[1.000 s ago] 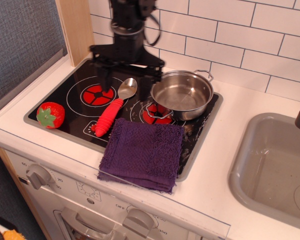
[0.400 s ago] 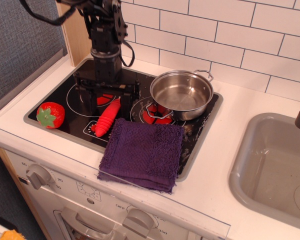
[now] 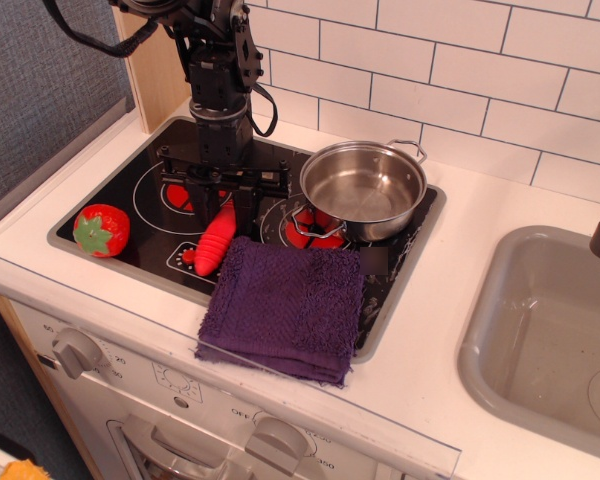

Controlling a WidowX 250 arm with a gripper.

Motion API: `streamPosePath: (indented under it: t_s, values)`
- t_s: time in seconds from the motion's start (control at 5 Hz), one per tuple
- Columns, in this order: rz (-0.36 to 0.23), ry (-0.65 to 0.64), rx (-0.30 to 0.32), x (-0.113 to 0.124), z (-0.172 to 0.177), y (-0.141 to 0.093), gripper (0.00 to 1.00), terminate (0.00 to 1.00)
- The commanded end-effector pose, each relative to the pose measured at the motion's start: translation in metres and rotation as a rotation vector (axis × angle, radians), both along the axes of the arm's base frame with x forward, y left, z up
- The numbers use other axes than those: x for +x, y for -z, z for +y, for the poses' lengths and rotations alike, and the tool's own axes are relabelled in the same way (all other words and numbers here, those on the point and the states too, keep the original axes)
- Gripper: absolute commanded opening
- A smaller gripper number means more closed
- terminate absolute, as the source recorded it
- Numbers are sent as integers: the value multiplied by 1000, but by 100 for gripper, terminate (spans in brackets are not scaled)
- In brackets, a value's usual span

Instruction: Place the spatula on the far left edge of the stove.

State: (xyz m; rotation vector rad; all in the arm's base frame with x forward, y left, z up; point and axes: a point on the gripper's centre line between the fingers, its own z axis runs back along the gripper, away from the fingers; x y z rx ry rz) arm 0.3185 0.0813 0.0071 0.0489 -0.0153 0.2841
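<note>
The spatula (image 3: 212, 243) lies on the black stove (image 3: 155, 235) between the two front burners. Its red ribbed handle points toward the front edge, and its silver head is hidden under my gripper. My gripper (image 3: 222, 207) is down on the stove over the upper end of the handle. Its fingers (image 3: 243, 208) stand close against both sides of the handle and appear shut on it. The spatula still rests on the stove surface.
A red strawberry toy (image 3: 101, 230) sits on the stove's left edge. A steel pot (image 3: 364, 187) stands on the back right burner. A purple cloth (image 3: 285, 305) covers the stove's front right. A grey sink (image 3: 545, 330) is at the right. Tiled wall behind.
My gripper came left and down from above the pot side onto the spatula. Its fingers drew in from wide open around the handle, which turned slightly.
</note>
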Motion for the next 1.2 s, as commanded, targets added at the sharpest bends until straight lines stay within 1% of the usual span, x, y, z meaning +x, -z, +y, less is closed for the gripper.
streamPosePath:
  t_s: [0.0,0.2,0.4,0.6,0.8,1.0]
  values:
    - [-110,23,7,12,-8,-37,0,0]
    - [-157,13,-4,36,7,-55,0,0]
    - [-159,47,-34,54,36,-58,0,0]
    - [-143,105,-45,60,59,-48,0,0]
    - [-135,160,-38,61,68,-44,0,0]
    - [-112,245,-15,65,70,-40,0,0]
